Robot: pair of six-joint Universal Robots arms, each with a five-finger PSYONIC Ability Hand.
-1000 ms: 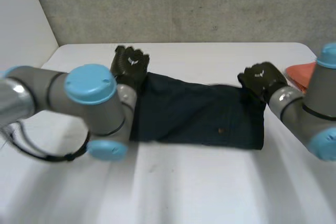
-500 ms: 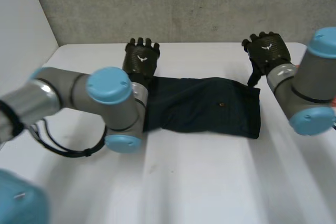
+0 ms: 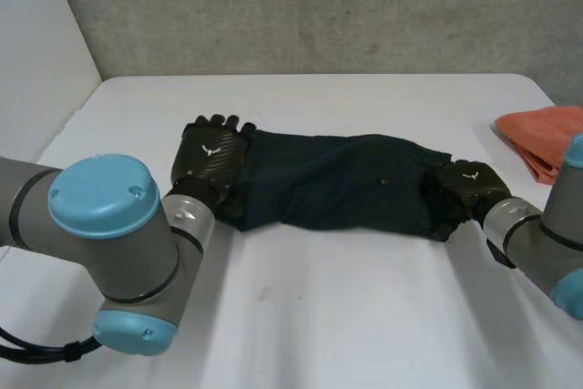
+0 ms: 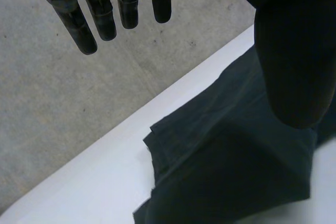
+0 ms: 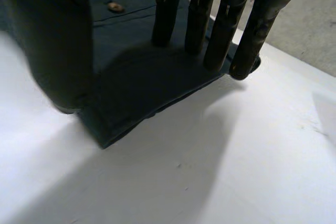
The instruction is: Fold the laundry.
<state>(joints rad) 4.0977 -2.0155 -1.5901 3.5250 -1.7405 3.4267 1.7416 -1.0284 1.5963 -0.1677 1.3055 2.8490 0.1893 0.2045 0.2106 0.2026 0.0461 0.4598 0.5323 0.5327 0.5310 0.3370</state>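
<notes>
A dark blue garment [image 3: 328, 184] lies flat and stretched sideways across the middle of the white table [image 3: 346, 316], with one hand at each of its short ends. The left hand [image 3: 211, 154] sits at the garment's left end, its back turned up in the head view. In the left wrist view its fingers [image 4: 105, 19] are straight and spread, reaching out past the cloth towards the grey wall [image 4: 52, 119], so the hand is open and grips nothing. Its thumb [image 4: 294, 51] hangs over the fabric [image 4: 226, 156], though it is hard to say whether it touches. The right hand [image 3: 466, 184] rests at the garment's right end, on the near corner. In the right wrist view its straight fingers [image 5: 195, 19] come down with their tips on the cloth [image 5: 136, 72] just inside the edge, and the thumb [image 5: 52, 40] stands apart at the other side of the corner, so this hand is open too, pressing rather than pinching. A small button [image 5: 114, 7] shows on the fabric beyond those fingers. An orange cloth [image 3: 539, 132] lies at the table's right edge, well apart from the garment.
</notes>
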